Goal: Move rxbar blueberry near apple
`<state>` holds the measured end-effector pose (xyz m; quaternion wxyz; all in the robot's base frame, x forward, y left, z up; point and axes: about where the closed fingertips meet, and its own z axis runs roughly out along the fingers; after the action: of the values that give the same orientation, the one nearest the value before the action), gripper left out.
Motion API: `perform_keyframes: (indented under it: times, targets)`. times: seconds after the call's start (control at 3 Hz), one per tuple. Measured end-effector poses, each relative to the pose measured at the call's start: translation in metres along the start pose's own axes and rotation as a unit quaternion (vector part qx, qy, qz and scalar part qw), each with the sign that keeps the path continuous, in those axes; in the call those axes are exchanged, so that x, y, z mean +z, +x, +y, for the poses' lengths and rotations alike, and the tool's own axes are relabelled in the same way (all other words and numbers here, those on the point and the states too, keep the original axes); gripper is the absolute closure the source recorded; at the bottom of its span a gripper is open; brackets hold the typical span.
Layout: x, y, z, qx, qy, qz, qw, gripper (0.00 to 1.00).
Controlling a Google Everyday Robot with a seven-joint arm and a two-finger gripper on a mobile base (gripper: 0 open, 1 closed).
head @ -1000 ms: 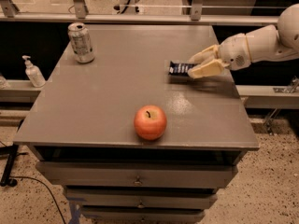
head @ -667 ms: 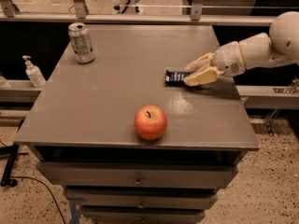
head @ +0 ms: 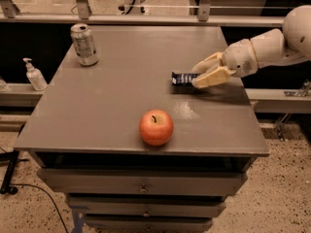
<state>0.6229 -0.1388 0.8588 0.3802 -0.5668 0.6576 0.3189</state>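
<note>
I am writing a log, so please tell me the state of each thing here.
rxbar blueberry: flat, gripped at its right end.
gripper: shut on the rxbar blueberry, over the table's right side.
apple: stem up, free, near front edge.
can: upright.
drawers: closed.

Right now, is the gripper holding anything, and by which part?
Yes, the snack bar. The gripper, on the right side of the table, pinches the bar by the end nearest the arm. The apple is untouched.

Plastic claw [head: 195, 76] over matt tabletop [head: 121, 91]; glossy apple [head: 156, 127].
</note>
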Motion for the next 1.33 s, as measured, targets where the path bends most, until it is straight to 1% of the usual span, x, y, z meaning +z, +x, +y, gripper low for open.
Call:
perform_keyframes:
  times: [0.33, 0.67, 1.0, 1.33]
  targets:
    - [-0.01, -0.012, 0.033, -0.01, -0.029, -0.001, 0.9995, 1.0]
    - [-0.018, -0.006, 0.07, -0.015, -0.055, 0.01, 0.9983, 1.0]
    - [-0.023, 0.009, 0.091, -0.012, -0.062, 0.027, 0.9976, 1.0]
    - [-0.021, 0.021, 0.103, -0.009, -0.07, 0.043, 0.9966, 0.82]
